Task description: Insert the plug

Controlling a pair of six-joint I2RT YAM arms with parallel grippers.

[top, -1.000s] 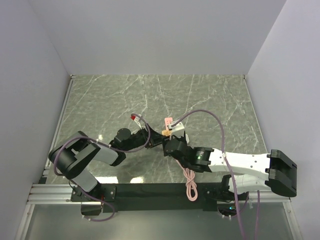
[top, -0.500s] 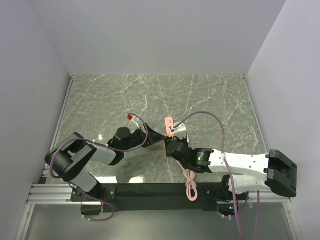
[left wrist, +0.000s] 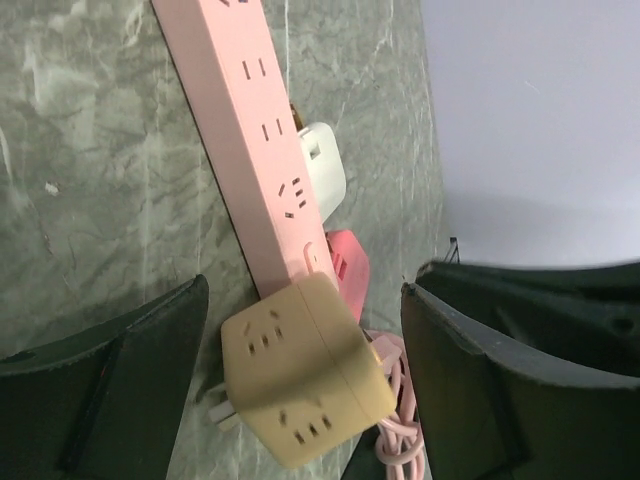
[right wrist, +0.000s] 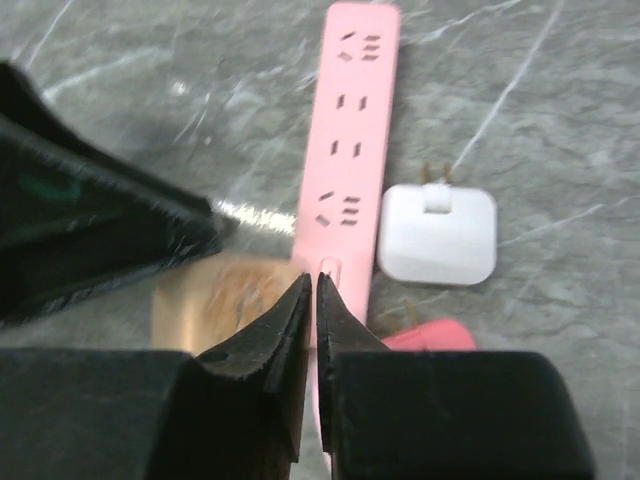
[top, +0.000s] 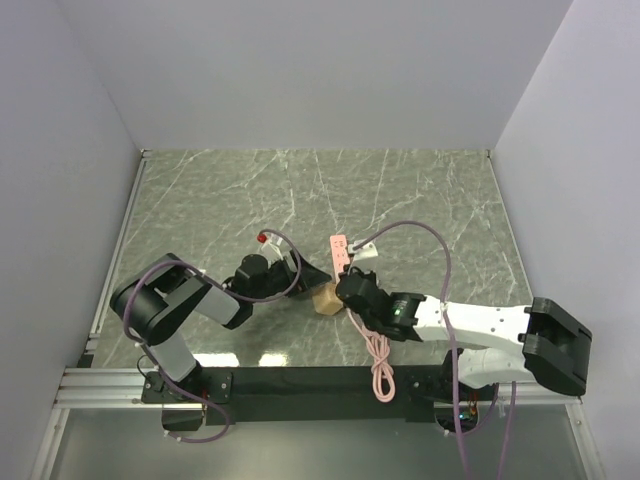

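Beside the power strip [left wrist: 265,130], plug [left wrist: 350,272] lying flat, facing unclear, left end effector [left wrist: 303,290] spread, right end effector [right wrist: 311,290] closed.

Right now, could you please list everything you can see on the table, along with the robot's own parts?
long pale-pink plastic power strip: one, pink, mid-table
tan plastic cube with sockets: one, tan, at the strip's near end, between the left gripper's fingers
white square plastic adapter: one, white, lying beside the strip
small flat square coral-pink plastic plug: one, coral-pink, beside the strip, just nearer than the white adapter
pink cord: one, pink, bunched toward the near edge
green marbled table: one, green
left gripper: one, black, open around the cube
right gripper: one, black, shut, over the strip's near end
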